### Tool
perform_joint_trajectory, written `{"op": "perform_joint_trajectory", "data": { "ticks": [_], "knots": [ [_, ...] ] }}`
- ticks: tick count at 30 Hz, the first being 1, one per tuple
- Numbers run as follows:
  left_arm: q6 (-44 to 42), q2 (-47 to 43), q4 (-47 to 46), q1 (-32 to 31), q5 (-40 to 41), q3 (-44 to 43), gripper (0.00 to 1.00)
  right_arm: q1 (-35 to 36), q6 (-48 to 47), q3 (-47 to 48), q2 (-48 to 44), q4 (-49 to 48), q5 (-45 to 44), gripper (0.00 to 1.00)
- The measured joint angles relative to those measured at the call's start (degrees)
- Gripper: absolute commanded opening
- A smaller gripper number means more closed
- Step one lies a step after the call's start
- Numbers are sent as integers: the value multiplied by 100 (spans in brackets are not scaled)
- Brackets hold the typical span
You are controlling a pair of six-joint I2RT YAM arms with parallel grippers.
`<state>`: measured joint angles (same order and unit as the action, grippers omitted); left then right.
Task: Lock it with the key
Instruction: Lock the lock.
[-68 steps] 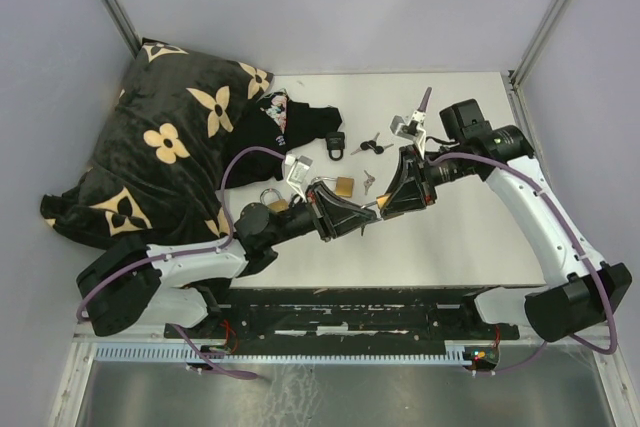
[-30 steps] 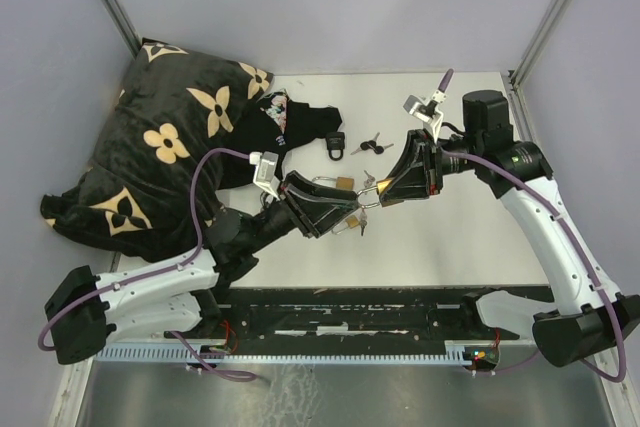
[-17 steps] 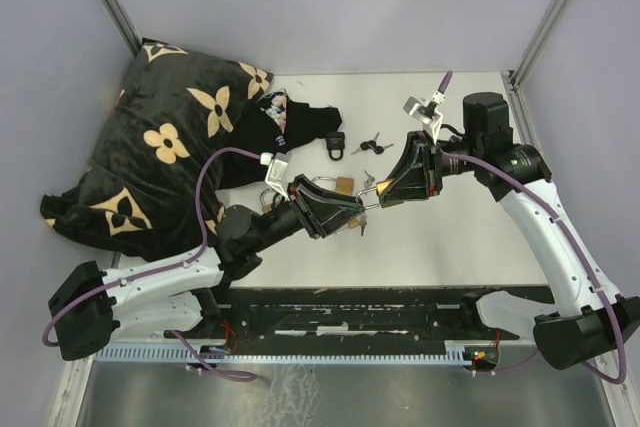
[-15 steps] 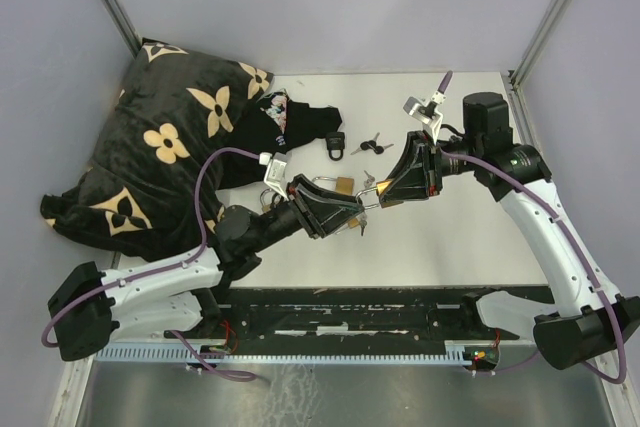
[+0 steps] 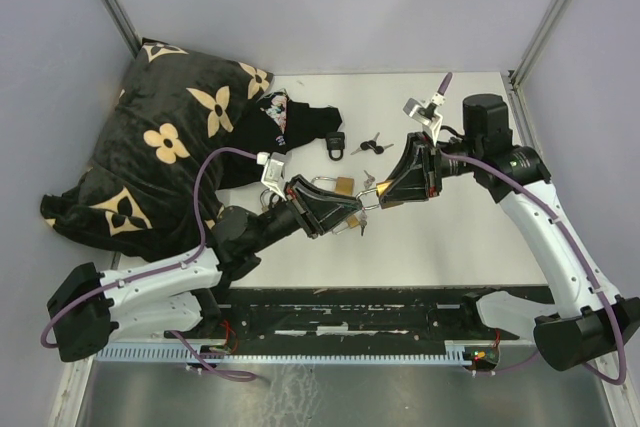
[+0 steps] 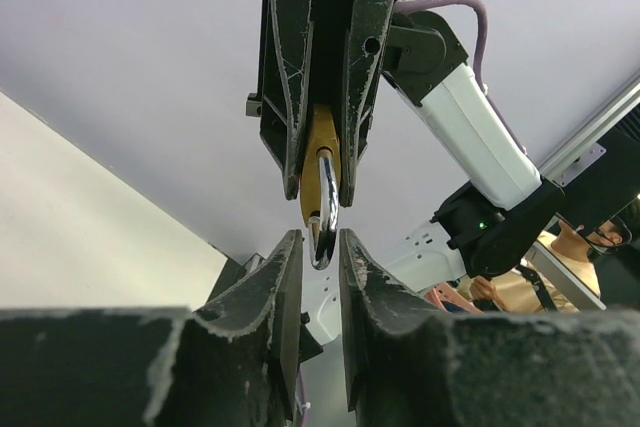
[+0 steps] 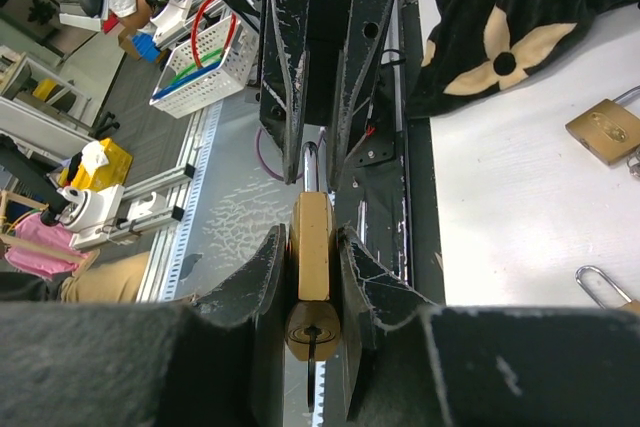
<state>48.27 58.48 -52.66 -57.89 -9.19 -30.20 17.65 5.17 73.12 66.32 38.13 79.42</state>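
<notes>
My right gripper is shut on the body of a brass padlock and holds it above the table. A dark key sticks out of the keyhole at the near end. The silver shackle points at my left gripper. In the left wrist view the left fingertips close narrowly on either side of the shackle's bend. The padlock's brass body shows there between the right fingers. The two grippers meet nose to nose over the table's middle.
A black cushion with beige flowers and a black cloth fill the left side. A black padlock, loose keys and three more brass padlocks lie on the white table.
The right gripper lifted the padlock and turned it toward the left arm. The left gripper came up and onto the shackle. Almost nothing has moved in the last half second.
</notes>
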Motion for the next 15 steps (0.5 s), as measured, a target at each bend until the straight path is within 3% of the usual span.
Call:
{"op": "perform_joint_trajectory", "data": {
  "ticks": [2, 4, 15],
  "knots": [
    [-2, 20, -22, 0, -7, 0, 19, 0, 0, -33, -4, -4, 0, 2],
    [-2, 52, -26, 0, -33, -17, 4, 0, -2, -66, -7, 0, 0, 2],
    [-111, 256, -125, -92, -129, -142, 3, -24, 118, -181, -127, -153, -46, 2]
  ]
}}
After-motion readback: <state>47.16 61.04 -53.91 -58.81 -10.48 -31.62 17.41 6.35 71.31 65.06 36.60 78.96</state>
